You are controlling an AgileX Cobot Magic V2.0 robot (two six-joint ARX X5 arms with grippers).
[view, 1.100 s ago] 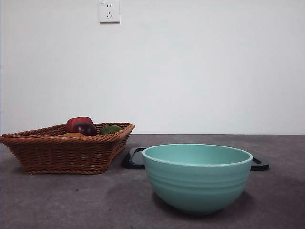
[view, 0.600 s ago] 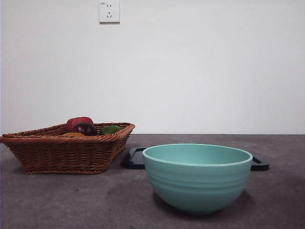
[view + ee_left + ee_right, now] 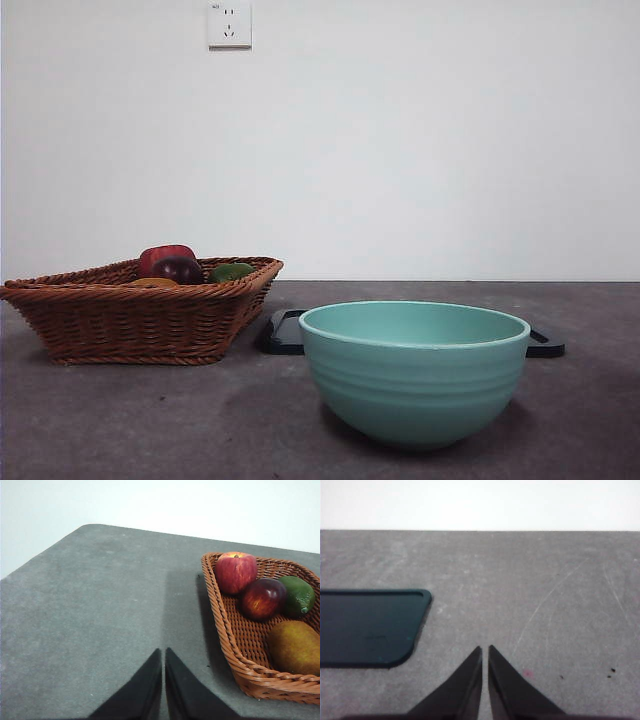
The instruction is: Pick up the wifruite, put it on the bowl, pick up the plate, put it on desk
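Both grippers hover over the mottled dark grey desk [image 3: 150,420] holding nothing: the left gripper [image 3: 163,655] has its black jaws pressed together beside the brown wicker basket [image 3: 235,655], and the right gripper [image 3: 485,652] is likewise closed near the flat black plate [image 3: 367,627]. Inside the basket lies the small orange-brown wifruite [image 3: 294,647], well apart from the ribbed mint-teal bowl [image 3: 414,385]. No legible writing shows.
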